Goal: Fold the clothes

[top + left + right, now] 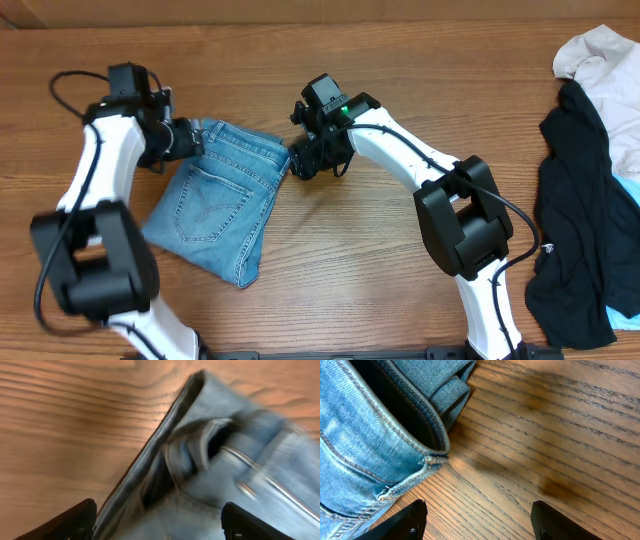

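The light blue jeans [222, 198] lie folded into a compact bundle on the wooden table, a stitched back pocket facing up. My left gripper [190, 138] is open at the bundle's upper left corner; in the left wrist view the denim waistband [210, 460] lies between and ahead of the spread fingers [157, 525]. My right gripper [305, 163] is open and empty just right of the bundle's upper right corner; the right wrist view shows the denim edge [385, 435] to the left of its fingers [477, 520], over bare wood.
A black garment [572, 210] and an off-white cloth [610, 70] lie piled at the table's right edge, with a bit of light blue fabric [628, 190] beside them. The table [400, 80] is bare wood elsewhere.
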